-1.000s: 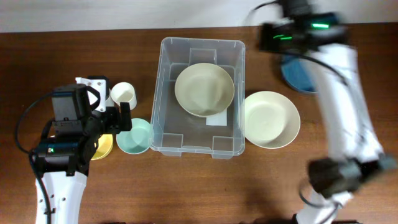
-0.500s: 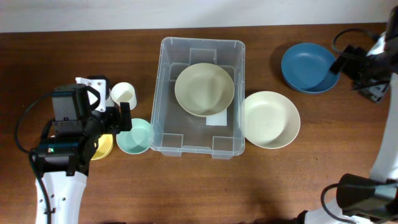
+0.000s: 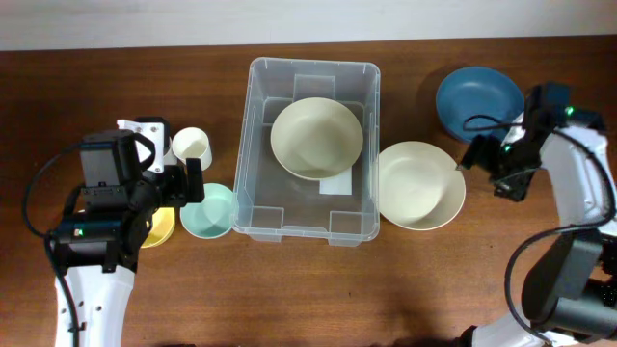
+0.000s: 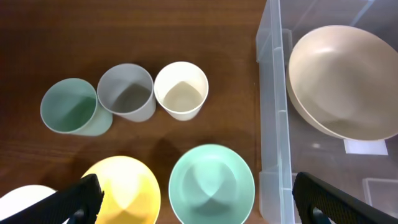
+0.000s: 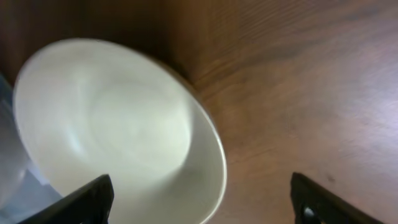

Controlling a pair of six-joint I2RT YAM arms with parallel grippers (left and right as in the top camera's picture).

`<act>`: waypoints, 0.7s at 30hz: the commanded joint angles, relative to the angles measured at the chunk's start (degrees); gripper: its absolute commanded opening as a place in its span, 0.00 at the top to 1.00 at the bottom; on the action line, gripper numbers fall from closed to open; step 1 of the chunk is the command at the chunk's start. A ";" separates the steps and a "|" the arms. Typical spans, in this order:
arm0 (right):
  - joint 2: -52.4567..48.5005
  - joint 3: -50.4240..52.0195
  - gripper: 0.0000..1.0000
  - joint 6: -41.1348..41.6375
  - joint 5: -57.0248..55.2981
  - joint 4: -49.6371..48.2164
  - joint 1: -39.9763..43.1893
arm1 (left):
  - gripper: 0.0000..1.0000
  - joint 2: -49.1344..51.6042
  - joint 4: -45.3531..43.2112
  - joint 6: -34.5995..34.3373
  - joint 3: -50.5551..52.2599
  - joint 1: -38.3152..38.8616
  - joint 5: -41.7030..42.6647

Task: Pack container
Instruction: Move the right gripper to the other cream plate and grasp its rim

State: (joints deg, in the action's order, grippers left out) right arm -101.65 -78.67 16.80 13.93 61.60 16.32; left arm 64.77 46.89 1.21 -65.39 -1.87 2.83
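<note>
Cream bowl (image 3: 317,138) in clear container (image 3: 247,164); left tool (image 4: 199,198), right tool (image 5: 202,200) both wide apart.

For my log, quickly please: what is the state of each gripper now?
Left gripper: open, holding nothing.
Right gripper: open, holding nothing.

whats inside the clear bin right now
One cream bowl sits in the container, no other dish visible. It hides part of a white label and the base beneath it.
</note>
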 commanded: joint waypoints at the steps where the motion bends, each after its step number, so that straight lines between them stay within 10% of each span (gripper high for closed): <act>1: 0.46 6.08 0.13 -2.93 4.35 -4.90 0.20 | 0.00 0.04 -0.15 -0.35 -1.05 -0.28 0.42; 21: -0.83 16.44 0.15 -0.15 1.40 -20.06 -4.74 | 0.00 0.04 -0.13 -0.35 -1.05 -0.28 0.44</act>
State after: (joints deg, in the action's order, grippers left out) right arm -101.71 -63.09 14.63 18.04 41.69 13.19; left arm 64.77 46.92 1.21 -65.39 -1.87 2.83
